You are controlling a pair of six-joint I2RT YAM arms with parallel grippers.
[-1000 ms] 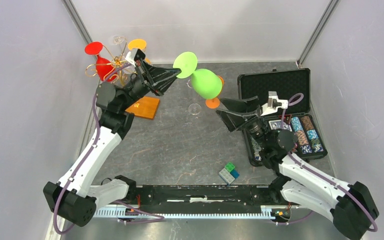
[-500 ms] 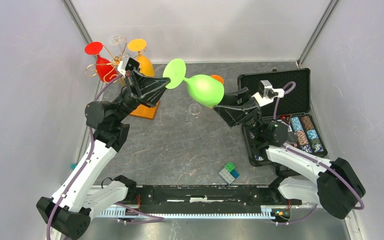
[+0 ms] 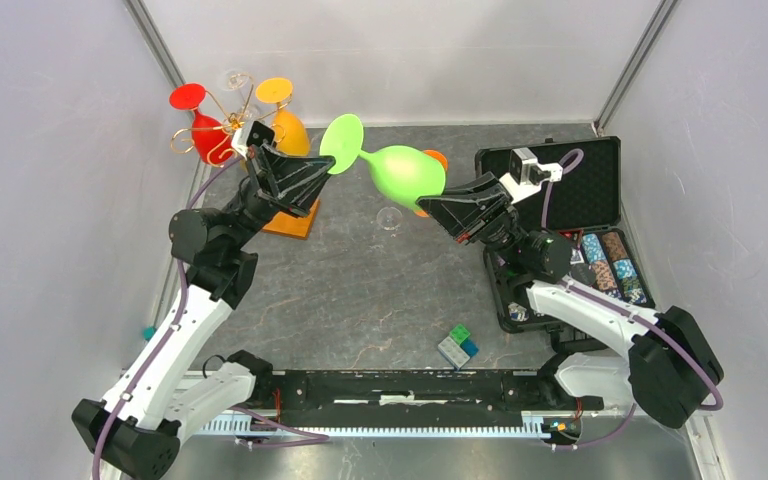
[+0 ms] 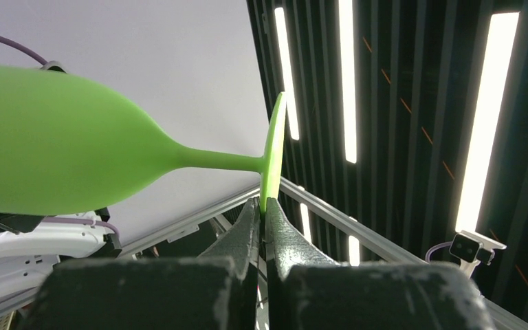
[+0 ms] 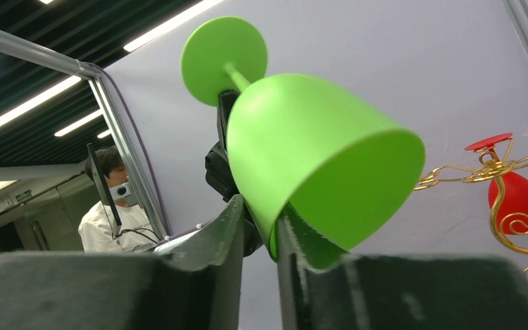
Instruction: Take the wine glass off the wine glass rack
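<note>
A green wine glass (image 3: pixel 405 172) hangs on its side in mid-air between my two arms, off the wine glass rack (image 3: pixel 222 125). My left gripper (image 3: pixel 332 165) is shut on the edge of its round foot (image 4: pixel 272 155). My right gripper (image 3: pixel 423 207) is closed over the bowl's rim (image 5: pixel 275 237), one finger inside the bowl and one outside. In the right wrist view the green wine glass (image 5: pixel 309 151) fills the middle, mouth towards the camera. The gold wire rack on its orange base (image 3: pixel 290 215) still holds a red glass (image 3: pixel 203 130) and an orange glass (image 3: pixel 285 125).
An open black case (image 3: pixel 550 170) with poker chips (image 3: pixel 610 270) lies at the right. A small clear glass (image 3: pixel 389 218) stands on the table under the green one, with an orange thing (image 3: pixel 436 157) behind it. Coloured blocks (image 3: pixel 457 345) lie near the front.
My right gripper has risen to the bowl and closed from wide open onto its rim. My left arm has drawn the glass a little left and down.
</note>
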